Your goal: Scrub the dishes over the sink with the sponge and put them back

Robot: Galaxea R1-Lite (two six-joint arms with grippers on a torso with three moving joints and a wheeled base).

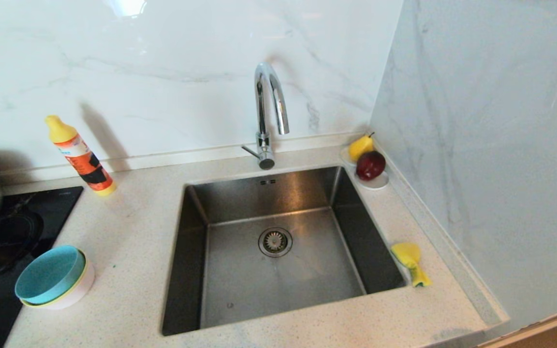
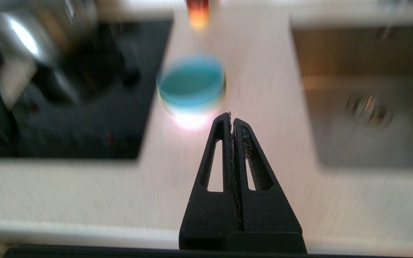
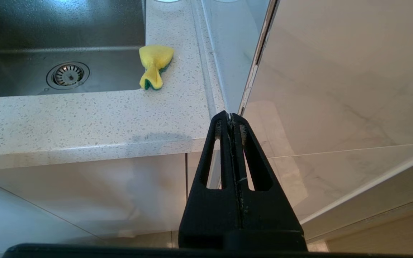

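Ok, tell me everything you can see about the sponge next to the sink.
The sponge is a soft yellow block with a thin dark green scouring layer showing along one edge. It looks pinched or twisted at the middle, so one end fans out and the other narrows. It lies on the speckled pale counter, to the right of the steel sink, close to the basin's edge. Only the counter touches it; neither pincer is on it.

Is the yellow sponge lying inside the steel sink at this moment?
No, the sponge lies crumpled on the speckled counter at the right edge of the sink, whose basin holds nothing but its drain strainer.
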